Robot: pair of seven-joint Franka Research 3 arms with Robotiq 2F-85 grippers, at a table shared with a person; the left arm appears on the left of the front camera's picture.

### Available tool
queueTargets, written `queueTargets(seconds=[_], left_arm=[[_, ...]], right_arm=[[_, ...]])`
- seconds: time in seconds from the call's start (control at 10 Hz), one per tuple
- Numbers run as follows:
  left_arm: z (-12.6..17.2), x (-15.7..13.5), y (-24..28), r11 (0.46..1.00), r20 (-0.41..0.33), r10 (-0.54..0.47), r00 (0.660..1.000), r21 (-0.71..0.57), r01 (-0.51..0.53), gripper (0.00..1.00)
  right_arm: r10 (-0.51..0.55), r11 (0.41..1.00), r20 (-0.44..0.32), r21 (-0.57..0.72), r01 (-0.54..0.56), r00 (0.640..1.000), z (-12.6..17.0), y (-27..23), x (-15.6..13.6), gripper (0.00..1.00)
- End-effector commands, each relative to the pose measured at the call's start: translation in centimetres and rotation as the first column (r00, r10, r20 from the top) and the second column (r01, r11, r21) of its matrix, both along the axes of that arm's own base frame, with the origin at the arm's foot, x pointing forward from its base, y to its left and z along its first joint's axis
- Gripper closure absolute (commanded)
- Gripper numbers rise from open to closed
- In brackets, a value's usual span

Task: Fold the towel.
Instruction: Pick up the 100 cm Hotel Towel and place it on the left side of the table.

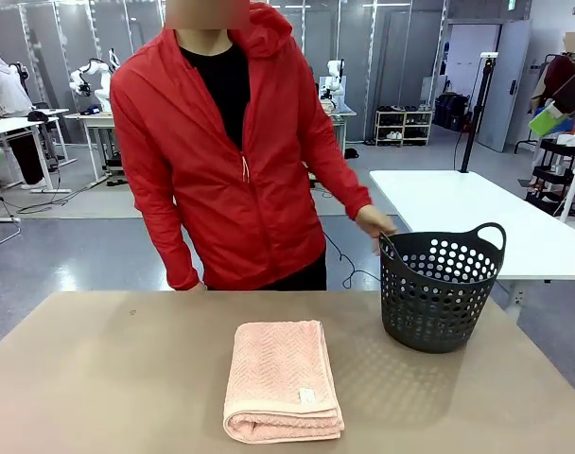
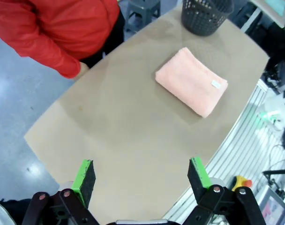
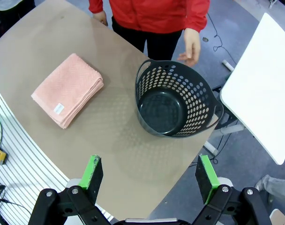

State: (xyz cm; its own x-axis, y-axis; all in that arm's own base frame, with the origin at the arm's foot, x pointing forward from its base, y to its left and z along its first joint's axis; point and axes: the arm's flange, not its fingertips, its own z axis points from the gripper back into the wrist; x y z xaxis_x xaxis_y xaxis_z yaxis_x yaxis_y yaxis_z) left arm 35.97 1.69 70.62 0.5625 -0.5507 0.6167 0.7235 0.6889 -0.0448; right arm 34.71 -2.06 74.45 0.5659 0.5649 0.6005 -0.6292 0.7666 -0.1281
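The salmon-pink towel point(image 1: 282, 380) lies folded into a thick rectangle near the table's front middle, a small white label on its near end. It also lies flat in the left wrist view point(image 2: 191, 80) and the right wrist view point(image 3: 68, 89). My left gripper point(image 2: 141, 179) hangs high above the table's left part, open, nothing between its green pads. My right gripper point(image 3: 151, 176) is open too, high above the table's right part.
A black perforated basket point(image 1: 438, 287) stands empty to the right of the towel point(image 3: 175, 98). A person in a red jacket point(image 1: 233, 151) stands at the far edge, one hand point(image 1: 374, 223) near the basket's rim, the other on the table edge. A white table point(image 1: 477, 213) sits behind.
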Motion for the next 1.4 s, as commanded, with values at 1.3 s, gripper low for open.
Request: queueTargets(seconds=[1.3], left_arm=[[-35.4,4.1,-21.0,0.859,-0.547,0.136,0.826,-0.35,-0.373,0.0]], right_arm=[[0.006,1.0,-0.001,-0.003,-0.006,1.0,0.1,-0.1,0.0,0.0]])
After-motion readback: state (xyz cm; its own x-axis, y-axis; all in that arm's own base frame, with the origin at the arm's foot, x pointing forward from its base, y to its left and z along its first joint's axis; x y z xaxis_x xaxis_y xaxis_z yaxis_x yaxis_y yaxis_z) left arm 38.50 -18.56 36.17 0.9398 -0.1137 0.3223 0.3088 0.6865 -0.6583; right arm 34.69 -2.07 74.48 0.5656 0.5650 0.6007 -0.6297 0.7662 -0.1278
